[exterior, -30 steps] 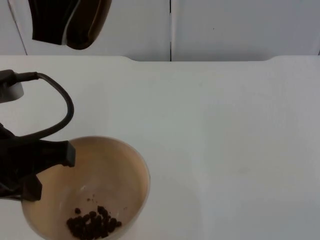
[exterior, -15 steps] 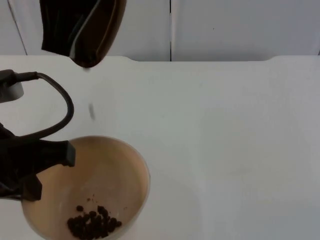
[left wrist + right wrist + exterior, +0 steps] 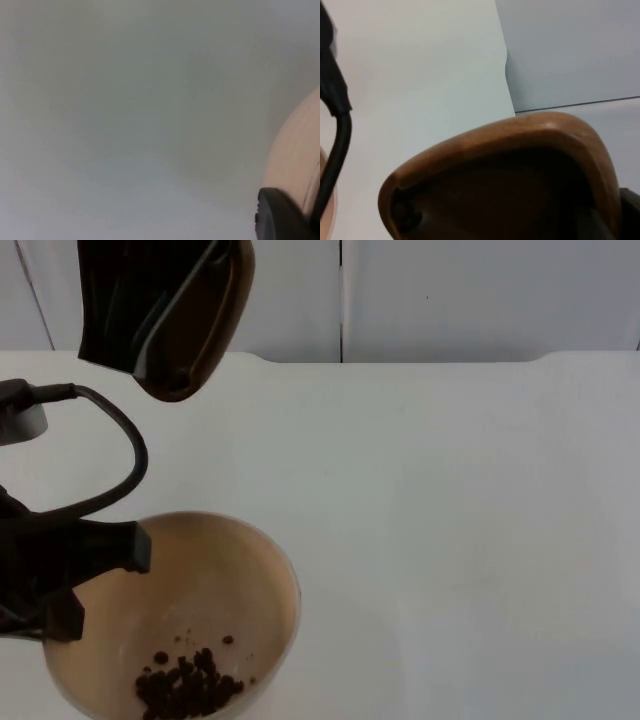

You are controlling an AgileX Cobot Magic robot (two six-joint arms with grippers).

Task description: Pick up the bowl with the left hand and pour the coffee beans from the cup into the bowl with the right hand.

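Note:
A beige bowl (image 3: pixel 215 580) hangs low over the table's front left, a small heap of coffee beans (image 3: pixel 188 690) in its bottom. My left gripper (image 3: pixel 75 575) is shut on the bowl's left rim. In the left wrist view one black fingertip (image 3: pixel 280 217) presses against the bowl's pale wall (image 3: pixel 295 160). A brown wooden cup (image 3: pixel 205 330) hangs tipped above and behind the bowl, mouth slanting down. My right gripper (image 3: pixel 135 300) is shut on the cup. The right wrist view looks over the cup's brown rim (image 3: pixel 510 135) into its dark inside.
The white table (image 3: pixel 450 540) stretches bare to the right of the bowl. It ends at the grey partition wall (image 3: pixel 470 290) at the back.
The cup has come down and to the right and tipped a little more. A bean seen falling half a second ago now lies in the bowl. Bowl and left gripper stay still.

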